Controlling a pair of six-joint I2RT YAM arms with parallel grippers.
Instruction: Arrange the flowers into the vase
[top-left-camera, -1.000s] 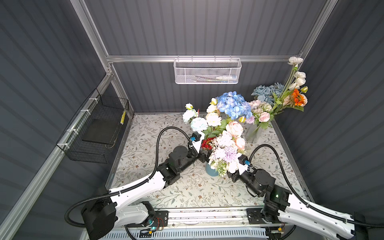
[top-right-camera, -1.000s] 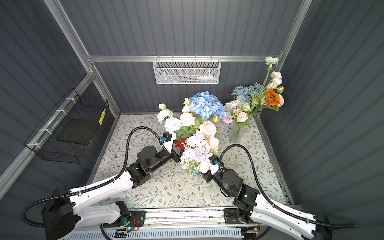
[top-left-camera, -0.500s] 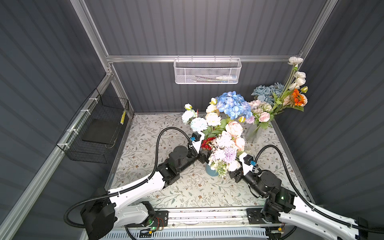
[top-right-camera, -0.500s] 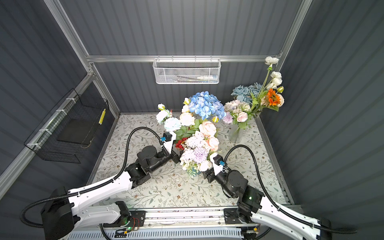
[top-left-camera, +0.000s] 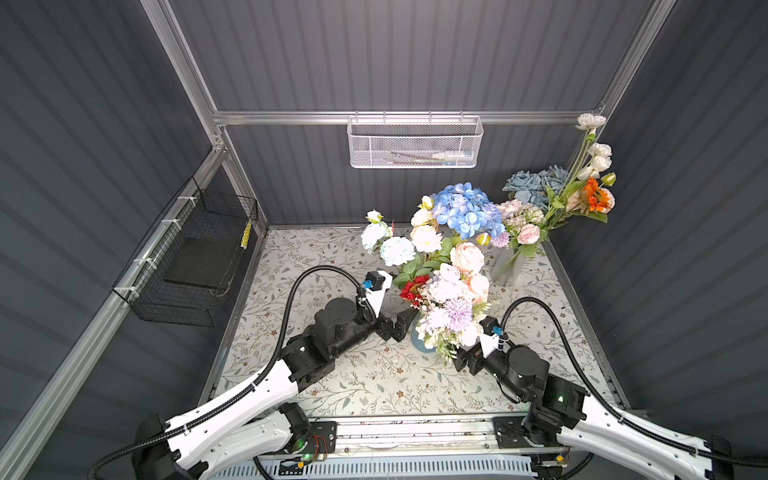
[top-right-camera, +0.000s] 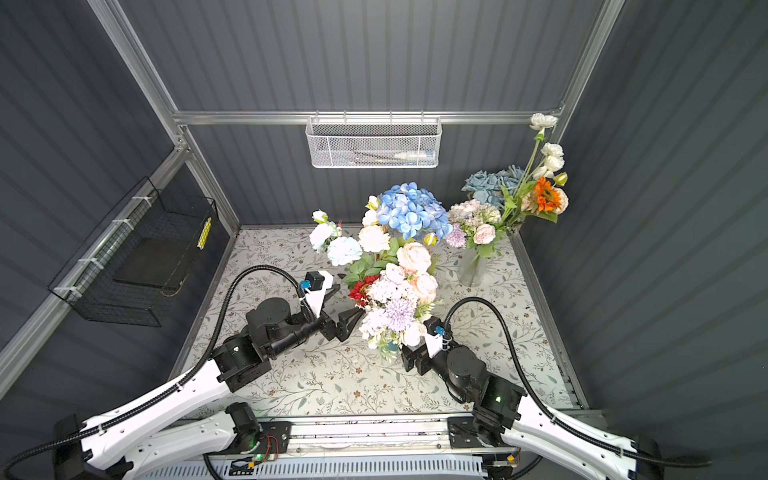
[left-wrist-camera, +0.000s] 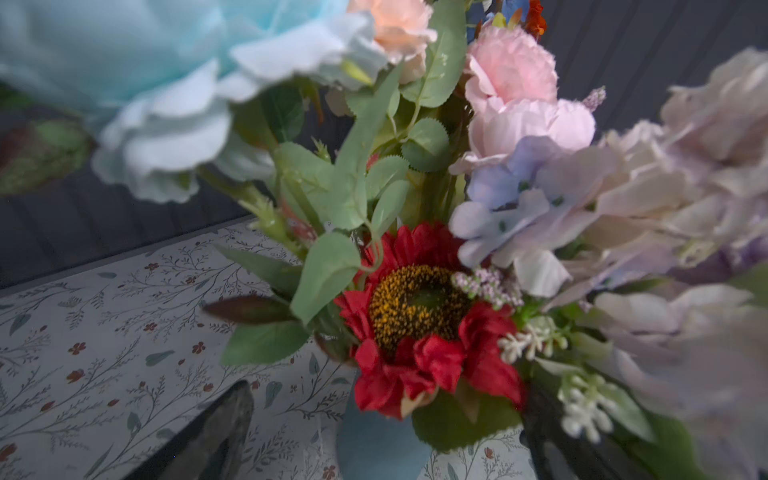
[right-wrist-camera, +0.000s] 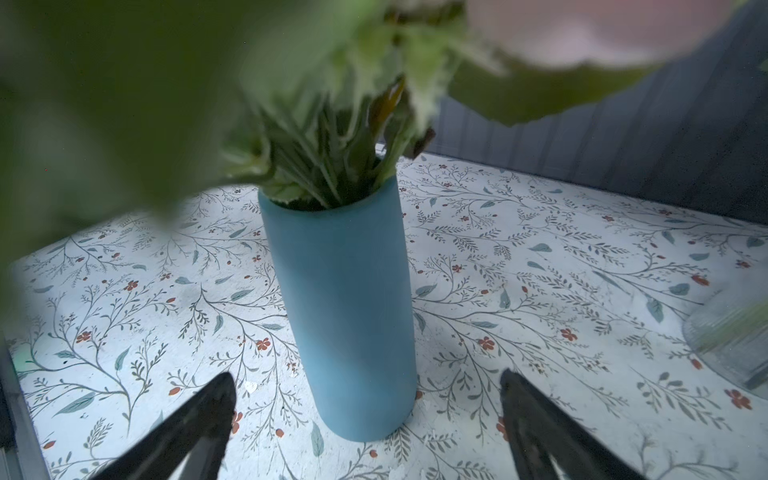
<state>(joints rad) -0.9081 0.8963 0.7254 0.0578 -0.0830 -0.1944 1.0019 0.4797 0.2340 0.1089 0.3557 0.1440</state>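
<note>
A tall blue vase (right-wrist-camera: 349, 316) stands mid-table, mostly hidden under its blossoms in both top views (top-left-camera: 419, 340) (top-right-camera: 392, 345). The flowers (top-left-camera: 451, 286) (top-right-camera: 399, 291) fill it: blue, white, pink, lilac and one red bloom (left-wrist-camera: 415, 316) with green leaves. My left gripper (top-left-camera: 400, 322) (top-right-camera: 347, 323) (left-wrist-camera: 388, 395) is open beside the vase's left side, just below the red bloom, holding nothing. My right gripper (top-left-camera: 463, 360) (top-right-camera: 409, 357) (right-wrist-camera: 368, 378) is open and empty at the vase's front right. The vase foot stands just beyond its spread fingers (right-wrist-camera: 216, 399), apart from them.
A clear glass vase (top-left-camera: 507, 266) with blue, pink, white and orange blooms (top-left-camera: 557, 195) stands at the back right corner. A white mesh basket (top-left-camera: 415, 143) hangs on the back wall. A black wire basket (top-left-camera: 195, 257) hangs on the left wall.
My right gripper is open and has stayed close to the vase's front right. The left arm has drawn back to the left, away from the vase.
</note>
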